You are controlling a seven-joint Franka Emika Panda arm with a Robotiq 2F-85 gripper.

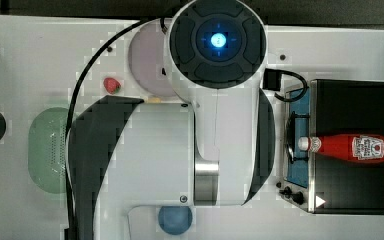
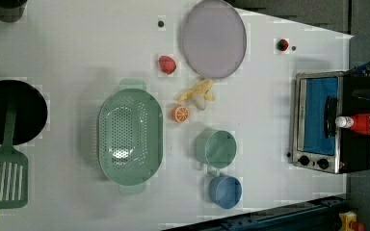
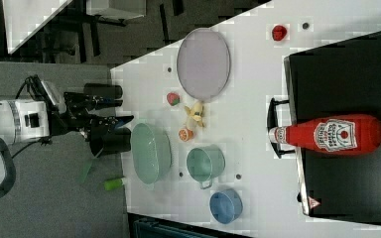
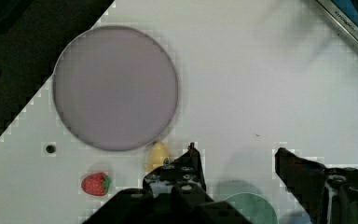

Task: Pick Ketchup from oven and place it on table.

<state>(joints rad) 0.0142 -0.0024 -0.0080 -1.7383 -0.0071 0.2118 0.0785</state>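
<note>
The Ketchup (image 1: 352, 147) lies on its side on the black top of the oven (image 1: 350, 110), its white cap sticking out over the door handle. The left view has the Ketchup (image 2: 363, 123) on the oven (image 2: 318, 125) at the left view's right. In the right view the Ketchup (image 3: 332, 135) rests on the oven (image 3: 347, 64). My gripper (image 4: 237, 161) is open and holds nothing, hovering high over the white table (image 4: 261, 70) near the mugs. The right view puts my gripper (image 3: 121, 111) far from the oven, at the right view's left.
On the table (image 2: 77, 48) are a lilac plate (image 2: 214, 38), a strawberry (image 2: 167, 64), a banana (image 2: 198, 94), an orange half (image 2: 180, 114), a green colander (image 2: 130, 137), a green mug (image 2: 217, 148), a blue mug (image 2: 225, 191), a black pan (image 2: 12, 111) and a green spatula (image 2: 2, 178).
</note>
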